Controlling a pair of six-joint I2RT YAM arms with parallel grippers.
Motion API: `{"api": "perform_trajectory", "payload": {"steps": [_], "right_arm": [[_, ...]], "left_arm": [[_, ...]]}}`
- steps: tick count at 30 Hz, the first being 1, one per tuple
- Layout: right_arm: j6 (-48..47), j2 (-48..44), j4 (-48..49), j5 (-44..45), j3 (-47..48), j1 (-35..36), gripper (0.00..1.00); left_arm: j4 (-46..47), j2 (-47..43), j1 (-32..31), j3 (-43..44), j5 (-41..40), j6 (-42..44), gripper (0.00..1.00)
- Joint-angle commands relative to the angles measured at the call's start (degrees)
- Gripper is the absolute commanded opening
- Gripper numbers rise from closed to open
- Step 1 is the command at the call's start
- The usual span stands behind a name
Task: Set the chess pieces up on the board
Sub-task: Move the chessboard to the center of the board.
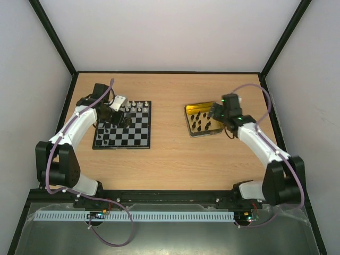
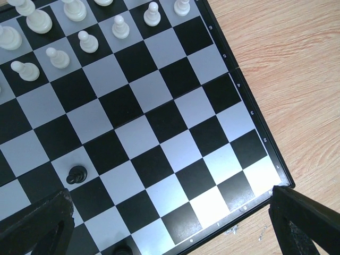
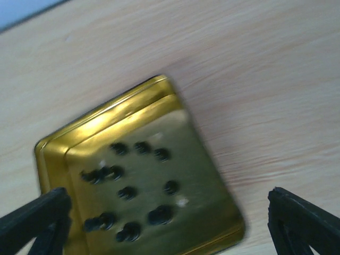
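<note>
The chess pieces (image 3: 127, 193) not yet set out are black ones. They lie loose in the gold tin (image 3: 106, 114), which sits on the table (image 1: 170, 159) to the right of the board (image 2: 175, 149), well apart from it. On the board, the white chessmen (image 2: 57, 57) stand in rows along its far side. Several black pieces stand upright on squares toward the opposite side.

The left gripper (image 2: 171, 194) hangs over the board with its fingers spread wide and nothing between them. The right gripper (image 3: 169, 194) hangs over the tin, away from the board, also wide open and empty. Its view is blurred, so I can't tell which pieces lie flat.

The step looks to me like a pick from the tin. I'd go for a piece lying by itself, away from the wall of the tin that faces the board, not one of the pairs that touch. I'd come straight down with one finger on either side, then close gently, as these little men will likely skid or tip on the metal. After a lift clear of the rim, the piece should go down upright in the middle of its square on the board's black side, released only once it stands, well clear of the pieces already there.
</note>
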Motion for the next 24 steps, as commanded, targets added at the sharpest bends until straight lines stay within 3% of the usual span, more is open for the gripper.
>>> {"api": "perform_trajectory", "payload": {"steps": [1, 3, 9, 14, 20, 24], "right_arm": [[-6.6, 7.6, -10.5, 12.4, 12.3, 13.9, 0.98], [-6.0, 12.4, -15.4, 14.8, 18.2, 18.9, 1.0], [-4.1, 19.8, -17.9, 13.5, 27.5, 25.9, 0.85], [-3.8, 25.9, -22.6, 10.1, 35.1, 27.9, 0.74], [-3.2, 28.4, -23.7, 8.3, 37.5, 28.2, 0.8], [-2.7, 28.9, -23.4, 9.3, 36.2, 28.3, 0.8]], "left_arm": [[-0.5, 0.4, 0.0, 1.1, -1.9, -1.4, 1.0], [0.2, -0.1, 0.1, 1.0, -2.1, -2.2, 1.0], [1.1, -1.4, 0.7, 0.9, -4.3, -1.6, 0.99], [0.2, -1.0, 4.5, 2.6, -2.5, -3.0, 0.91], [-2.5, 1.2, 10.6, 7.2, -4.9, -1.9, 0.88], [-4.2, 3.5, 15.9, 9.6, -7.7, -2.1, 0.8]]}}
